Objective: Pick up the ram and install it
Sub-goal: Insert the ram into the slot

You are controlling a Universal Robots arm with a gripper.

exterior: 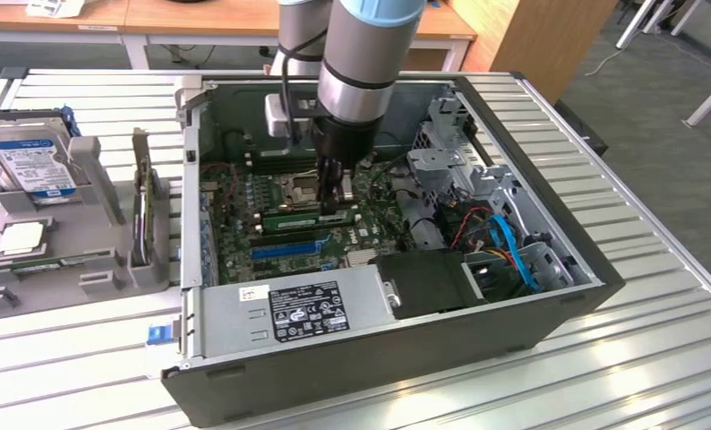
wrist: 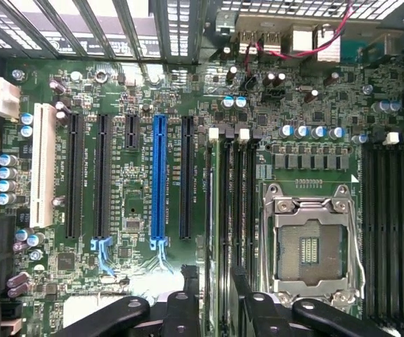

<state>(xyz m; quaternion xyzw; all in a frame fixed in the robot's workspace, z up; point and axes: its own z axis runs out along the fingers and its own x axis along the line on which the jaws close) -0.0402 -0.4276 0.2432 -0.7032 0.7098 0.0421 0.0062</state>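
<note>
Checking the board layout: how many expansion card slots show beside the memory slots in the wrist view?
6, side by side: a white slot, two long black slots, a short black slot, a blue slot, then another long black slot.

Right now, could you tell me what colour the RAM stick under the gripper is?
Green; the RAM stick shows best in the exterior view.

place: office-type lab | evid: wood desks [exterior: 201,16], carpet [exterior: 666,116], open PC [exterior: 391,381] on slatted bench [exterior: 642,376]
</note>
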